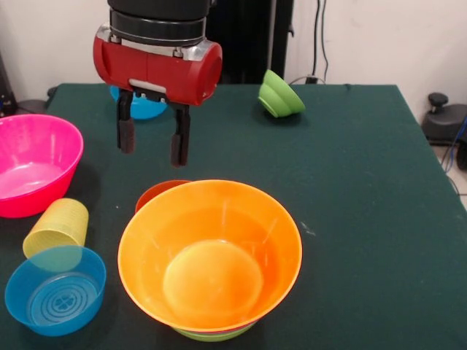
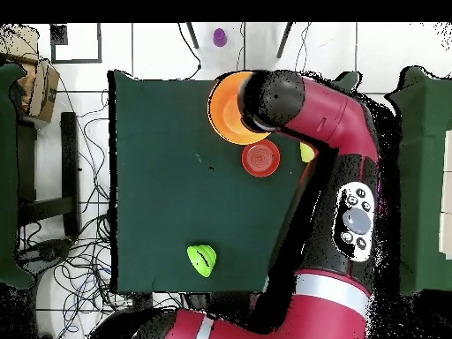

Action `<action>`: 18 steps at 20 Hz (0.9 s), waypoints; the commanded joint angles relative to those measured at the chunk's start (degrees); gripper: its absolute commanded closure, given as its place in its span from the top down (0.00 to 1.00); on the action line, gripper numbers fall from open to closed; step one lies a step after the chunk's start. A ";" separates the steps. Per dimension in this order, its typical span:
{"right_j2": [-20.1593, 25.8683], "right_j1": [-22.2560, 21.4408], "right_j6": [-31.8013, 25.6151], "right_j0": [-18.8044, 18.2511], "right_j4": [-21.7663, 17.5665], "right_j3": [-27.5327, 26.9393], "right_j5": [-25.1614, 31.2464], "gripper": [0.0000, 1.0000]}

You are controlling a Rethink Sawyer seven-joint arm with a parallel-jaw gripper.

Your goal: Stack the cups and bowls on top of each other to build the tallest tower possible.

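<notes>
1. Black fingers (image 1: 127,135) of the gripper (image 1: 153,138) hung apart with nothing between them, raised above the table (image 1: 365,189).
2. Nearest it, the red-orange bowl (image 1: 157,192) sat upright on the cloth, below the fingers and a little toward the camera. Only its far rim showed in the front view; the overhead view showed it whole (image 2: 261,159), just beside the tower.
3. Next outward, the tower (image 1: 210,255) stood near the table's front edge: a big orange bowl on top, with a pink edge and a lime-green bowl just visible under it. Its rim hid most of the red-orange bowl.
4. Seen from across the table, the blue bowl (image 1: 55,289) and the cup (image 1: 57,230) lay left of the tower. The cup was on its side, its mouth toward the blue bowl and overlapped by that bowl's rim; whether they touched I could not tell.
5. The pink bowl (image 1: 35,171) stood upright beyond the cup, at the table's left edge.
6. Behind the gripper a second blue bowl (image 1: 146,108) was partly hidden.
7. Farthest from the tower, a green bowl (image 1: 280,95) lay tipped on its side near the far edge.
8. My judgement: the next pick turned on the pink bowl at the table's left edge, so a move left and well down to its rim would do.
</notes>
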 commanded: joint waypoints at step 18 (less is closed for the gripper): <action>10.35 14.50 -14.91 -11.55 -13.40 -9.25 4.46 1.00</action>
